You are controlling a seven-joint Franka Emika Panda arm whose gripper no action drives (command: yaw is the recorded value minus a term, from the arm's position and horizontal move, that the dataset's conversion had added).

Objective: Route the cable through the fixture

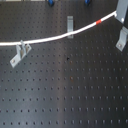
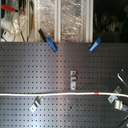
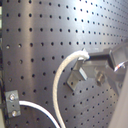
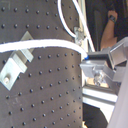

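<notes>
Ext views overhead – share board [image 1: 70, 90]; wrist cams close.

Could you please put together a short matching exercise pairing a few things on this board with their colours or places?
Things:
1. cable
2. band on the cable
3. clamps at the board's far edge
4. middle bracket

Descriptions:
A. blue
B. red
C. white, running across the board
D. grey metal, just beyond the cable in the first exterior view

Pairs: 1-C, 2-B, 3-A, 4-D
</notes>
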